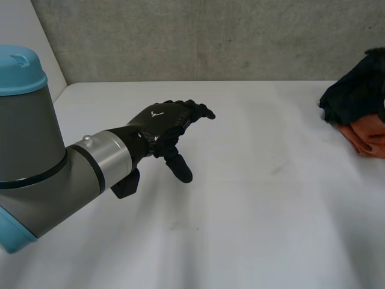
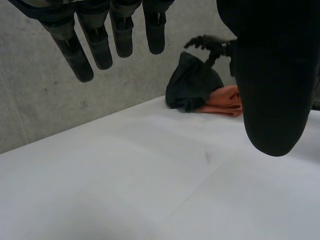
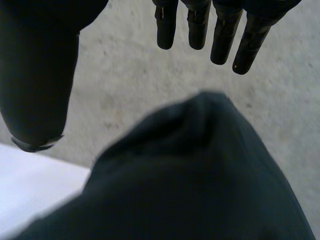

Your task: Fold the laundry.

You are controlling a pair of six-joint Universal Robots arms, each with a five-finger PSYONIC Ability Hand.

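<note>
The left hand (image 1: 161, 122) hovered open, fingers relaxed, over the white table (image 1: 271, 211). It was well apart from the bunched dark cloth (image 1: 355, 93), which touched an orange cloth (image 1: 368, 137) at the table's right edge. The right hand (image 3: 198, 25), fingers straight and holding nothing, hung above the dark cloth.

Left hand (image 1: 165, 120): black, with 1 small white mark on its back.
Right hand (image 3: 197, 25): black.
Left arm (image 1: 36, 162): grey, silver band at the wrist, light-blue caps.
Dark cloth (image 1: 355, 90): very dark blue-green (near black), plain.
Orange cloth (image 1: 368, 137): plain salmon orange.
Table (image 1: 252, 211): white, unpatterned.
Wall (image 1: 210, 36): mottled grey concrete, with darker specks.
</note>
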